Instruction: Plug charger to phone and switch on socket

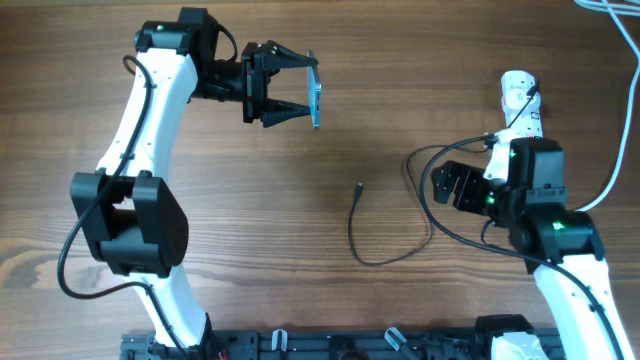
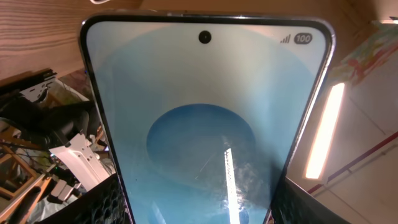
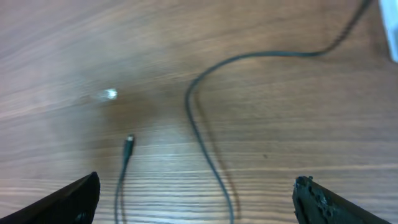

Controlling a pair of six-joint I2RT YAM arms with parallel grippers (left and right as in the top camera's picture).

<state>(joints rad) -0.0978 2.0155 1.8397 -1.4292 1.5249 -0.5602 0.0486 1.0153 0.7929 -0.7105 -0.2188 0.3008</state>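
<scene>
My left gripper (image 1: 296,87) is shut on the phone (image 1: 315,90) and holds it on edge above the table at the back left. In the left wrist view the phone's cyan screen (image 2: 205,118) fills the frame between my fingers (image 2: 202,211). The charger's thin black cable lies in loops on the table, and its connector tip (image 1: 359,187) lies free at mid-table. The tip also shows in the right wrist view (image 3: 129,142). My right gripper (image 1: 447,186) is open and empty, to the right of the tip, hovering over the cable (image 3: 202,205). The white socket (image 1: 520,100) lies behind the right arm, and the cable runs up to it.
The socket's white cord (image 1: 628,130) runs along the right edge and up to the top right corner. The right arm's thicker black cables loop beside its wrist. A black rail runs along the table's front edge (image 1: 330,345).
</scene>
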